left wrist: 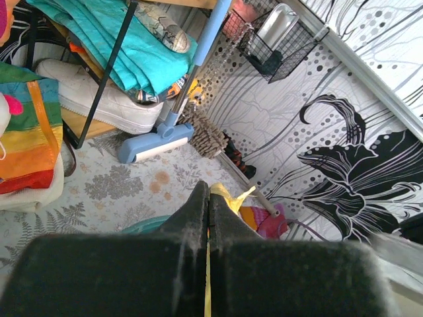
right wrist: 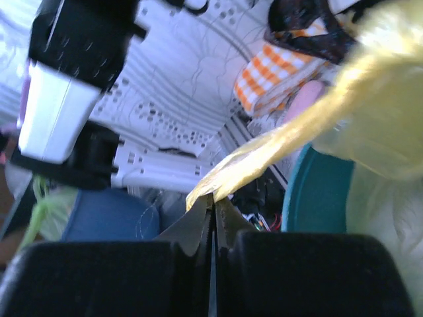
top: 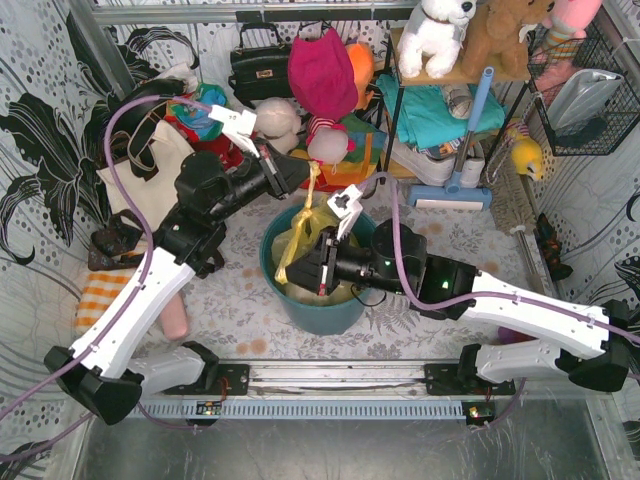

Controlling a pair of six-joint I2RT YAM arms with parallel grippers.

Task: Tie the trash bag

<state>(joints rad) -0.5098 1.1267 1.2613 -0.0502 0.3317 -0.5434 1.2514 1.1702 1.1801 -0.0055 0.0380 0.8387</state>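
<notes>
**Top view.** At lower centre of the frame, on the floral counter, stands a round teal bin. The trash bag sits inside it, its translucent yellow body filling the opening and rising above the rim. Two gathered tails leave the top of the bag.

- **Nearer tail.** It runs diagonally down and to the left, toward the bin's left rim. It ends in the right end effector, whose fingers are pressed together on the plastic. In the right wrist view this tail is a stretched yellow strand. Its long axis runs from the closed fingertips at lower centre to the upper right of the frame, with the bin's rim beside it.
- **Farther tail.** It stands almost vertical in the frame, pointing to upper centre, where the left end effector pinches its tip. In the left wrist view the fingers are closed, with a yellow sliver in the seam and a crumpled yellow edge just beyond.

**Background.** Along the top of the frame, from left to right, are a cream tote bag, a black handbag, a white plush dog and a blue floor sweeper.
</notes>
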